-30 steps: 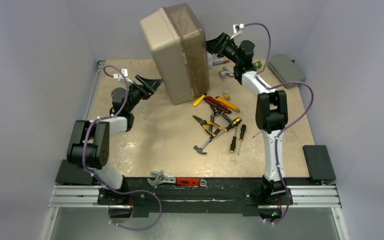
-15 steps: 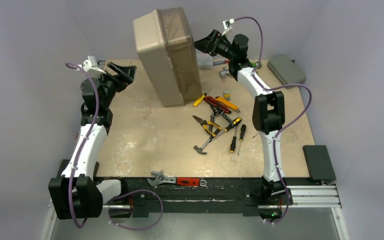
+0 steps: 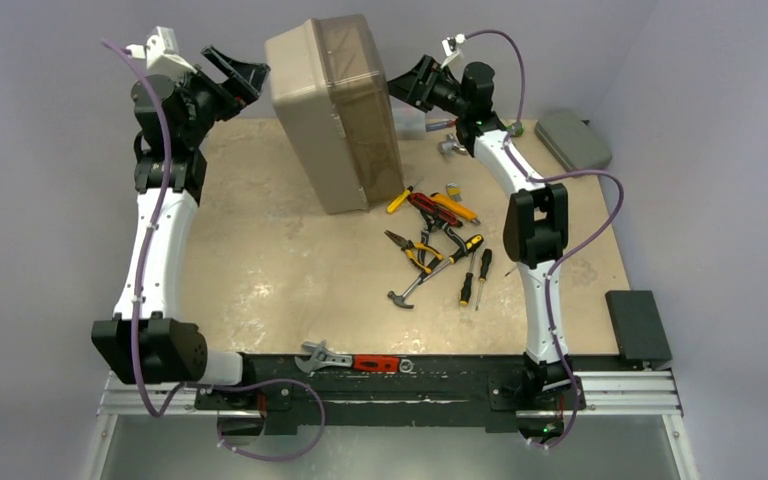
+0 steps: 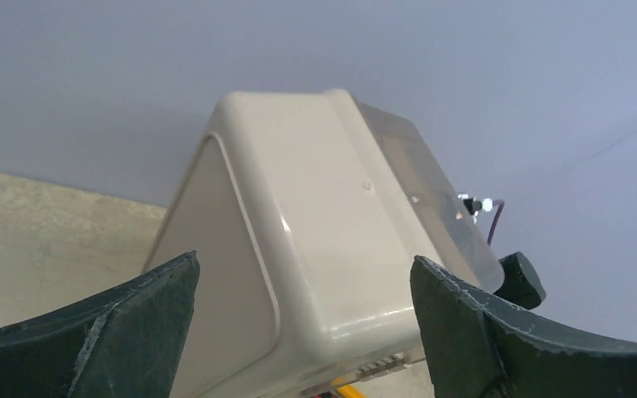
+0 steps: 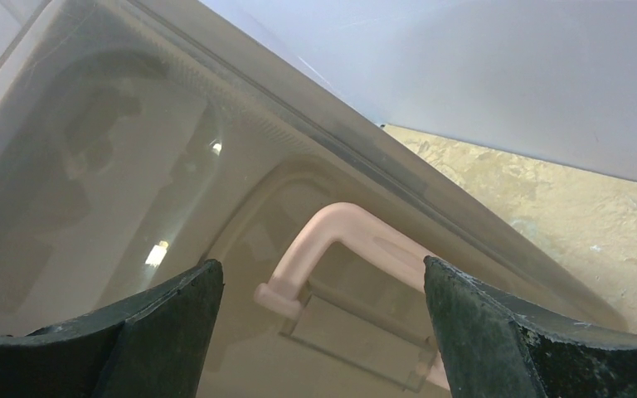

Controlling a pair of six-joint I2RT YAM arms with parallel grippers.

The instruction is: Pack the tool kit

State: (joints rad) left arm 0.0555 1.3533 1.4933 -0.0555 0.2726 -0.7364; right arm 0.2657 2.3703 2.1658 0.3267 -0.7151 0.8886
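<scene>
The tool kit's large beige toolbox [image 3: 335,110] stands on one end at the back of the table, leaning a little. Its clear lid [image 5: 133,166] with the pale pink handle [image 5: 357,232] faces my right gripper [image 3: 400,85], which is open right at the lid; I cannot tell whether it touches. My left gripper [image 3: 245,80] is raised high, open, just left of the box's top. In the left wrist view the box's smooth base [image 4: 323,232] shows between the wide jaws of the left gripper [image 4: 303,259]. Loose hand tools [image 3: 435,240] lie in a pile to the right of the box.
A hammer [image 3: 405,290] and screwdrivers [image 3: 470,275] lie at the pile's near side. A wrench [image 3: 325,355] and a red tool [image 3: 375,363] lie at the near edge. A flat grey-green case [image 3: 572,138] is at the back right, a black block [image 3: 638,325] at the near right.
My left arm has risen and stretched to the back left, and its jaws have widened. The toolbox shifted slightly left, and my right gripper moved slightly left along with it.
</scene>
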